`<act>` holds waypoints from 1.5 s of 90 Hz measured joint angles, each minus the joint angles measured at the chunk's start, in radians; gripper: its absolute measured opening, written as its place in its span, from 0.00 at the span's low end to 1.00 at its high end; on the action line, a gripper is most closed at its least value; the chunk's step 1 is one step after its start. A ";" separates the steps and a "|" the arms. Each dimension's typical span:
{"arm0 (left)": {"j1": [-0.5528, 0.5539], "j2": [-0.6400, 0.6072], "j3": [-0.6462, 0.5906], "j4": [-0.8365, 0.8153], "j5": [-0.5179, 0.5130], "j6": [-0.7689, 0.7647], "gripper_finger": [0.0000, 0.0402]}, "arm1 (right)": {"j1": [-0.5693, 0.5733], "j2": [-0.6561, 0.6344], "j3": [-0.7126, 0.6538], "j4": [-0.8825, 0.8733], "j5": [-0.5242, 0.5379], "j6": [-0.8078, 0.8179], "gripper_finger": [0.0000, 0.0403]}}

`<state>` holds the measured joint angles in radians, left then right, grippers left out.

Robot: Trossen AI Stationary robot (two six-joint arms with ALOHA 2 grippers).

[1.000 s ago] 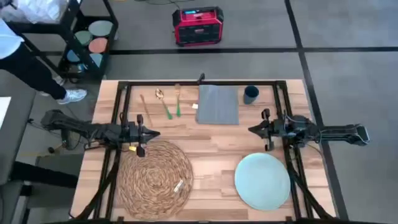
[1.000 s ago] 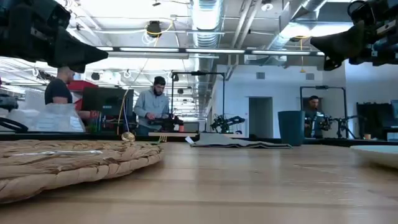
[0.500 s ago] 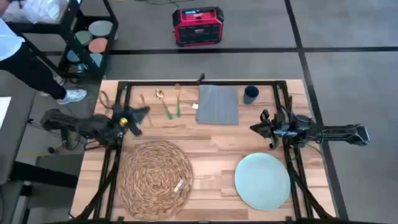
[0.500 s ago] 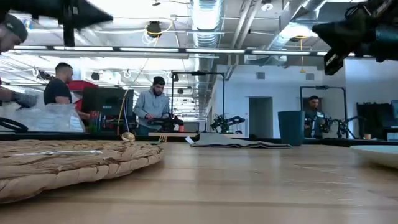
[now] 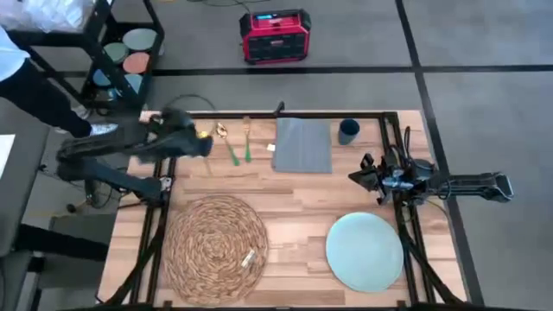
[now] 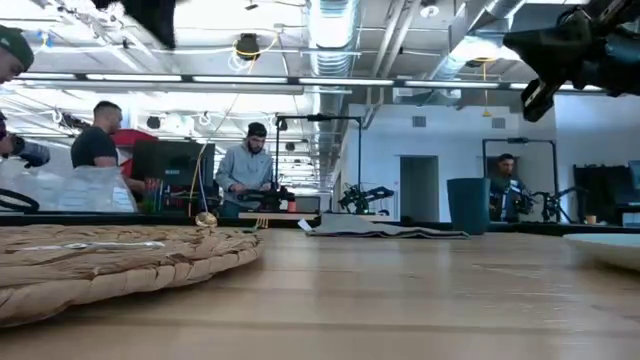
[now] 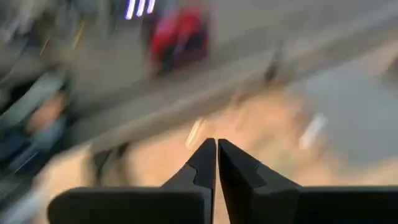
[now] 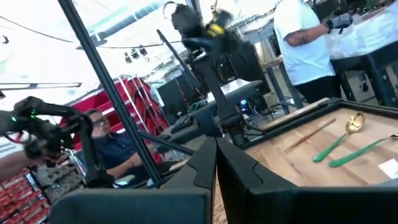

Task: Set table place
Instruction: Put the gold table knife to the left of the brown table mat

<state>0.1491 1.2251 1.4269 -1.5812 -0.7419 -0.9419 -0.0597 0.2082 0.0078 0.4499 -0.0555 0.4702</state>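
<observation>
The large light-wood butcher-block bench (image 5: 294,203) carries every piece of the place, none of them yet put together. The round woven straw placemat (image 5: 214,249) lies at the near left, bare. The pale blue-green round plate (image 5: 364,251) lies well apart at the near right. The grey cloth napkin (image 5: 302,144) sits at the far middle, the gold and green-handled cutlery (image 5: 232,143) just left of it, the small dark teal cup (image 5: 348,130) to its right.

The left gripper (image 5: 197,143), fingers pinched shut and empty, hangs above the far left beside the cutlery. The right gripper (image 5: 369,177), also closed on nothing, hovers beyond the plate.

Judged from this, the first pickup is under way; the next move calls for parting the fingers.
</observation>
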 joint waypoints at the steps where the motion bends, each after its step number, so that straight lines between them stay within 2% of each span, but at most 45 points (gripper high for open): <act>1: 0.012 0.014 0.000 0.005 0.018 0.006 0.00 | 0.000 0.000 0.000 0.000 0.000 0.000 0.00; 10: 0.103 0.063 -0.031 0.123 0.237 0.135 0.00 | -0.001 0.000 0.000 -0.001 0.010 0.001 0.00; 17: 0.161 0.104 -0.039 0.174 0.347 0.204 0.00 | -0.001 0.000 0.000 0.000 0.014 0.001 0.00; 23: 0.205 0.130 -0.062 0.155 0.365 0.192 0.00 | 0.000 0.000 0.000 0.000 0.014 0.001 0.00; 40: 0.332 0.106 -0.123 0.180 0.406 -0.047 0.00 | 0.003 0.000 0.000 -0.001 0.015 0.001 0.00; 50: 0.355 0.081 -0.182 0.268 0.417 -0.054 0.00 | 0.008 0.001 0.000 -0.004 0.014 -0.006 0.00; 63: 0.358 0.059 -0.245 0.381 0.346 -0.087 0.00 | 0.007 0.001 0.000 -0.019 0.013 -0.006 0.00; 69: 0.354 0.061 -0.283 0.401 0.350 -0.133 0.00 | 0.007 0.001 0.000 -0.030 0.013 -0.006 0.00; 74: 0.351 0.067 -0.320 0.427 0.392 -0.142 0.00 | 0.006 0.001 0.000 -0.042 0.013 -0.006 0.00; 85: 0.346 0.075 -0.438 0.571 0.589 -0.099 0.01 | 0.006 0.001 0.000 -0.055 0.013 -0.007 0.00; 98: 0.341 0.073 -0.521 0.708 0.720 -0.099 0.10 | 0.006 0.001 0.000 -0.056 0.012 -0.008 0.00; 111: 0.342 0.072 -0.533 0.706 0.791 -0.074 0.25 | 0.006 0.001 0.000 -0.057 0.012 -0.008 0.00; 123: 0.341 0.072 -0.533 0.646 0.784 -0.065 0.39 | 0.006 0.001 0.000 -0.061 0.012 -0.010 0.00; 135: 0.358 0.072 -0.533 0.484 0.649 -0.155 0.48 | 0.006 0.001 0.000 -0.061 0.011 -0.010 0.00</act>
<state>0.5068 1.2972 0.8936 -1.0970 -0.0932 -1.0968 -0.0540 0.2092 0.0078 0.3885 -0.0441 0.4599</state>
